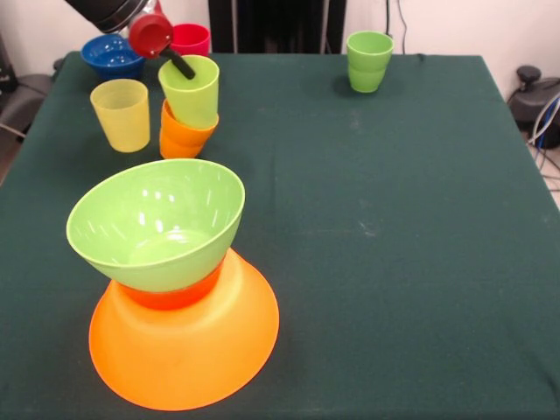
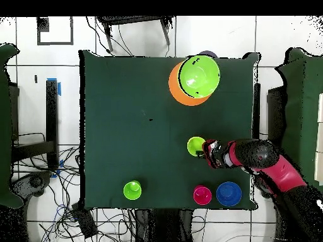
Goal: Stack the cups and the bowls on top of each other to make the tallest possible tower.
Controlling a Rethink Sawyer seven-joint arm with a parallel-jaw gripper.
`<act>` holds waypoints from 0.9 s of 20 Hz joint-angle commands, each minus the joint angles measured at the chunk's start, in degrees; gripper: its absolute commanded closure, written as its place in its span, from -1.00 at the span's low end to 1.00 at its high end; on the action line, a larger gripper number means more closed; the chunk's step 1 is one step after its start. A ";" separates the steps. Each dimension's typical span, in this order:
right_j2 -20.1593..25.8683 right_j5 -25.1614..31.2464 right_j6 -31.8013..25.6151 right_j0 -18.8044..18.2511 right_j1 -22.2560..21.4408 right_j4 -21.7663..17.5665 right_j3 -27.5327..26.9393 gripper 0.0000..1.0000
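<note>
The tower stands near the front edge: a wide orange bowl (image 1: pixel 188 359) (image 2: pixel 178 89) upside down, a small orange-red bowl (image 1: pixel 171 296) on it, and a lime green bowl (image 1: pixel 157 229) (image 2: pixel 199 75) tilted on top. Further back a lime green cup (image 1: pixel 191 92) (image 2: pixel 196 146) sits in stacked orange cups (image 1: pixel 182 136). My gripper (image 1: pixel 179 63) (image 2: pixel 205 152) reaches down to that lime cup's far rim, its tip at the cup's mouth. A yellow cup (image 1: pixel 121 114) stands just left of it.
A blue bowl (image 1: pixel 112 55) (image 2: pixel 228 193) and a red cup (image 1: pixel 192 39) (image 2: pixel 202 194) sit at the far left corner, under the arm. Two nested green cups (image 1: pixel 368 61) (image 2: pixel 132 190) stand at the far right. A purple sliver (image 2: pixel 207 55) shows at the near side of the tower.
</note>
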 commanded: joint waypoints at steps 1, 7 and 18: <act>1.82 -5.94 -9.60 1.70 0.95 -6.18 -2.51 1.00; 0.07 -3.95 -7.83 3.41 -0.01 -8.46 -3.92 1.00; -2.76 -0.53 -4.62 6.43 -1.31 -11.10 -6.66 1.00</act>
